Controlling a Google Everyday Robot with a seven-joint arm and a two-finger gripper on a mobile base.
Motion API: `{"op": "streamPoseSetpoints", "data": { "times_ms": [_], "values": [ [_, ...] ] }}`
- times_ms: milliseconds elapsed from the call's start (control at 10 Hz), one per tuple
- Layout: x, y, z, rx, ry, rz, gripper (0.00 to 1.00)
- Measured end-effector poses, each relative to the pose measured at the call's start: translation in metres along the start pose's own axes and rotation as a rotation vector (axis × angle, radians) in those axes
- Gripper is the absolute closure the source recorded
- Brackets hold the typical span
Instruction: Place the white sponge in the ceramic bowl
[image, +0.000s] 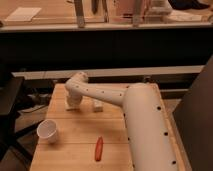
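The small off-white blocky sponge (97, 105) is judged light and squashy, best pinched mid-body; the gripper (73, 103) is seen near it over the wooden table (75, 146), and whether it is closed cannot be told.

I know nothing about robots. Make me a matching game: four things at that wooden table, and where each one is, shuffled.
Things:
1 white cup
2 red sausage-shaped thing
3 gripper
4 small white block

Places:
A near edge, around the middle
B far left part, pointing down at the tabletop
C left edge, about midway
D far half, just beside the gripper

Pairs: 1-C, 2-A, 3-B, 4-D
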Motion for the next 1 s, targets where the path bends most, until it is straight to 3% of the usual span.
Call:
{"op": "streamPoseSetpoints", "data": {
  "times_ms": [300,700,900,1000],
  "values": [
    [-0.001,-0.004,0.012,-0.034,-0.006,-0.036,1.0],
    [-0.003,-0.001,0.008,-0.039,-0.008,-0.037,1.0],
    [-0.002,0.005,-0.003,-0.043,-0.004,-0.033,1.0],
    [0.004,0.012,-0.021,-0.037,0.009,-0.027,0.98]
  ]
}}
